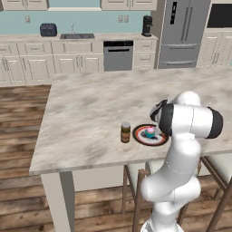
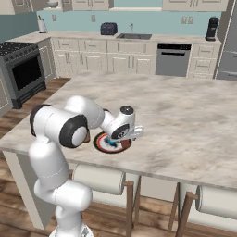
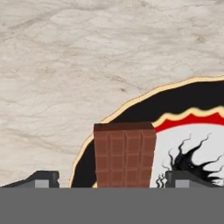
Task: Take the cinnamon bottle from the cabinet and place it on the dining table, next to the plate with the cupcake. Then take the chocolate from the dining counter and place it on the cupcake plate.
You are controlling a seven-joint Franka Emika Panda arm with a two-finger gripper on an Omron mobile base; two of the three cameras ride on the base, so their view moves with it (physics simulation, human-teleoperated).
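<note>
**Chocolate bar over the plate, between spread fingers**

The gripper (image 3: 112, 179) hangs low over the plate (image 1: 141, 140) on the marble dining table (image 1: 90, 113). In the hand view the chocolate (image 3: 124, 155) stands upright between the two finger tips, a brown grid of squares with its top edge level. Both tips sit well out to either side of the bar, with bare gaps between them and it, so the jaws look spread rather than pressed on the bar; whether anything lower down grips it is hidden by the bottom of that view. Behind the bar lies the plate's dark band, its red ring and pale patterned centre.

From the left base view the cupcake (image 1: 150, 132) sits on the plate, pink on top, teal below, partly screened by the arm. The cinnamon bottle (image 1: 125, 132) stands upright on the table just beside the plate's left edge, not touching it. In the right base view the hand (image 2: 124, 131) covers the far right part of the plate (image 2: 99, 141), wrist bent downwards.
</note>
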